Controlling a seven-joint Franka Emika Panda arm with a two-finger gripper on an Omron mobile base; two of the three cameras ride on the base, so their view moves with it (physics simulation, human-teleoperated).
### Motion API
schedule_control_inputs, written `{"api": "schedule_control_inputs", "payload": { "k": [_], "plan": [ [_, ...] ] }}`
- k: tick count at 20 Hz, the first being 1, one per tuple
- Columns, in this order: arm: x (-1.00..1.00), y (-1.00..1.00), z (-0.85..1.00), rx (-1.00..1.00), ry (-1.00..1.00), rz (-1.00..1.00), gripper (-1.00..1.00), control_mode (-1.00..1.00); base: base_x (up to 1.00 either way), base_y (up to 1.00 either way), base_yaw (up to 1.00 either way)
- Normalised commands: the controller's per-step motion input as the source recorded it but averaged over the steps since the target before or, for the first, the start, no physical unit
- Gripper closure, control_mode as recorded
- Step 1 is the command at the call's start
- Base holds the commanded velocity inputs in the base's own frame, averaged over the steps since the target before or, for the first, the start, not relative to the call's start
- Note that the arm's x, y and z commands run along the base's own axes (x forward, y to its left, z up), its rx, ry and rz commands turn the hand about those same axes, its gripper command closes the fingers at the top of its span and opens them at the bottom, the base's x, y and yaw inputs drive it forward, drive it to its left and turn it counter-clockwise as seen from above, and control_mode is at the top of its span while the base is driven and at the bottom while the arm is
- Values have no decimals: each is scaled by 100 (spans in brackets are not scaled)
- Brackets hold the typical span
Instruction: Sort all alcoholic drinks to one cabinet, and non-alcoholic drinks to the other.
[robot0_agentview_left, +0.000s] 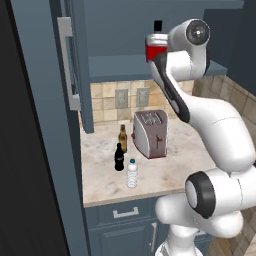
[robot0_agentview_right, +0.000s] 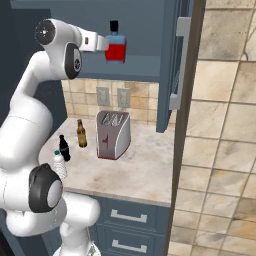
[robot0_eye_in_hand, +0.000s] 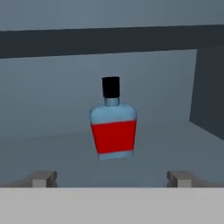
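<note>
The squat square bottle of red liquid (robot0_eye_in_hand: 113, 124) stands upright on the blue cabinet shelf (robot0_eye_in_hand: 52, 153), free of the pincer (robot0_eye_in_hand: 112, 177), whose tips are spread wide apart before it.

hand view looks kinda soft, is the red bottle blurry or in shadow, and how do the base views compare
Hand view: the square red bottle is soft-edged but evenly lit, against a dim grey cabinet interior, with no glare. Left base view: the counter is bright, and the water bottle casts only a faint shadow. Right base view: the same flat rendered light; the cabinet door is dark.
</note>
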Motion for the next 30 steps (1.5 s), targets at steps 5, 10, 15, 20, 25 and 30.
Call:
{"api": "schedule_control_inputs", "payload": {
  "k": [5,10,15,20,25,30],
  "plan": [
    [-53,4,0,8,12,0,-100,-100,0,0,0],
    [-59,4,-5,6,7,0,-100,-100,0,0,0],
    [-61,11,-18,3,2,0,-100,-100,0,0,0],
    [-59,18,-25,1,1,2,-100,-100,0,0,0],
    [-55,16,-25,0,2,1,-100,-100,0,0,0],
    [-49,23,-26,0,4,1,-100,-100,0,0,0]
  ]
}}
